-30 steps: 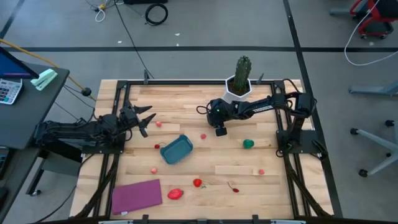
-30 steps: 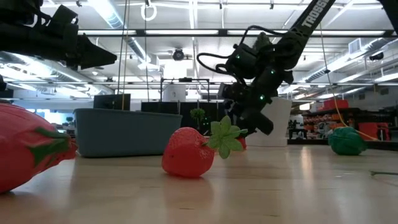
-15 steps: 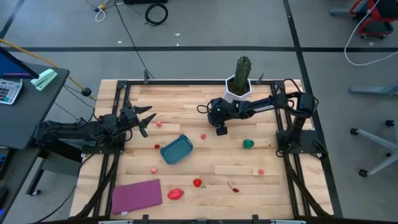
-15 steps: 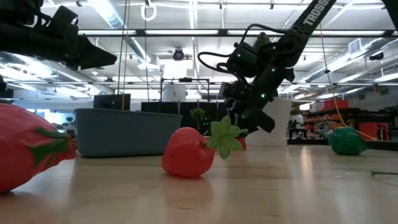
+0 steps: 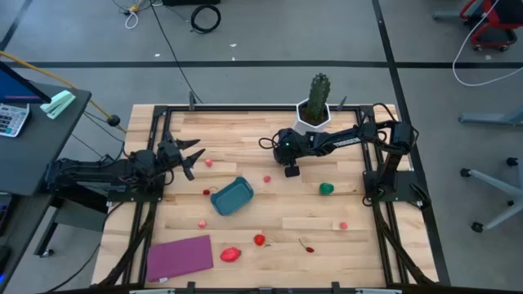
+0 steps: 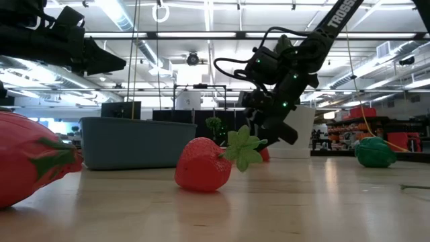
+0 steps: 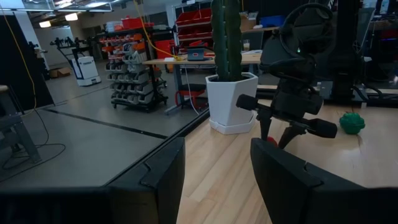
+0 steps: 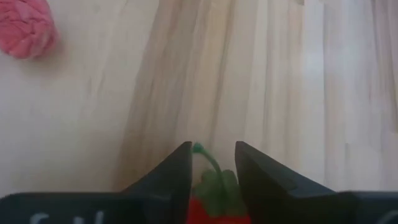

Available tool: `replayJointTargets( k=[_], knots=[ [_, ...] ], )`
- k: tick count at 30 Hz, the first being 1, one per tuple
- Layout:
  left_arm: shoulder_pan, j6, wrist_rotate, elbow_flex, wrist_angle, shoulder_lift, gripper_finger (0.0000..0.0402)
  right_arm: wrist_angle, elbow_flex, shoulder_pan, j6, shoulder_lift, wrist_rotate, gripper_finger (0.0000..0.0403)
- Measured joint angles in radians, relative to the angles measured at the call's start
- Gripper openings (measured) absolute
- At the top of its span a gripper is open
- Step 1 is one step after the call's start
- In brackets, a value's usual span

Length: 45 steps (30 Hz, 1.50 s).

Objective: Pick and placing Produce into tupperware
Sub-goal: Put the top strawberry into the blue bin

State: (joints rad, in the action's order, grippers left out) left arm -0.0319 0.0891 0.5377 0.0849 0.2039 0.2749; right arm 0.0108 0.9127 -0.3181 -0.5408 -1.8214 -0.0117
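The teal tupperware stands on its base near the table's middle, grey-blue in the low view. Small red and pink produce lies scattered around it: a strawberry near the near edge, a larger pink-red piece, a small red one and a green piece. My right gripper hangs above the table, right of the tupperware and in front of the cactus, closing on a small red piece. My left gripper waits open at the table's left side. My right gripper is closing around a small red piece with green leaves and a stem between its two fingers, coming from above and pointing down. The fingers hide most of the piece. In the low view the fingers end just above the tabletop, and the piece still rests on it.
A tall green cactus in a white pot stands at the far edge just behind my right gripper. A flat purple mat lies at the near left corner. More pink bits dot the wood. A black frame rims the table.
My right gripper has shifted a little level with the table and closed further, with the red piece between its fingers. The left arm and the other produce have kept still.
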Motion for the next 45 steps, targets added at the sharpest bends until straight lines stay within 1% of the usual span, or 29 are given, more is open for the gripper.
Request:
replayJointTargets(
  k=[5,9,12,15,18,21,23,25,29,31,33,34,38,41,45],
  knots=[
    [0.000,0.000,0.000,0.000,0.000,0.000,0.0190,0.000,0.000,-0.001,0.016,0.000,-0.009,0.0086],
    [0.000,0.000,0.000,0.000,0.000,0.000,0.0190,0.000,0.000,0.000,0.016,0.000,-0.061,0.0047],
    [0.000,0.000,0.000,0.000,0.000,0.000,0.0190,-0.002,0.000,0.000,0.016,0.000,-0.080,0.0013],
    [0.000,0.000,0.000,0.000,0.000,0.000,0.0190,-0.026,0.000,0.001,0.019,-0.001,-0.083,0.0008],
    [0.000,0.000,0.000,0.000,0.000,0.000,0.0190,-0.098,0.000,0.011,0.064,-0.001,-0.083,0.0007],
    [0.000,0.000,0.000,0.000,0.000,0.000,0.0190,-0.165,0.001,0.030,0.076,0.005,-0.083,0.0004],
    [0.000,0.000,0.000,0.000,0.000,0.000,0.0190,-0.220,0.020,0.048,0.137,0.010,-0.078,0.0005],
    [0.000,0.000,0.000,0.000,0.000,0.000,0.0190,-0.272,0.052,0.067,0.220,0.018,-0.034,0.0003],
    [0.000,0.000,0.000,0.000,0.005,0.000,0.0190,-0.349,0.146,0.116,0.372,0.016,0.126,0.0003],
    [0.000,0.000,0.000,0.000,0.006,0.000,0.0189,-0.407,0.194,0.150,0.417,0.011,0.197,0.0003],
    [0.000,0.000,0.000,0.000,0.007,0.000,0.0190,-0.435,0.241,0.188,0.426,0.000,0.256,0.0003],
    [0.000,0.000,0.000,0.000,0.006,0.000,0.0190,-0.434,0.259,0.208,0.427,-0.007,0.271,0.0003],
    [0.000,0.000,0.001,0.000,0.011,0.000,0.0190,-0.428,0.321,0.278,0.424,-0.080,0.278,0.0002],
    [0.000,0.000,0.001,0.000,0.016,0.000,0.0189,-0.432,0.375,0.309,0.426,-0.168,0.272,0.0002],
    [0.000,0.000,0.001,0.000,0.017,0.000,0.0190,-0.417,0.461,0.322,0.468,-0.290,0.264,0.0002]
  ],
)
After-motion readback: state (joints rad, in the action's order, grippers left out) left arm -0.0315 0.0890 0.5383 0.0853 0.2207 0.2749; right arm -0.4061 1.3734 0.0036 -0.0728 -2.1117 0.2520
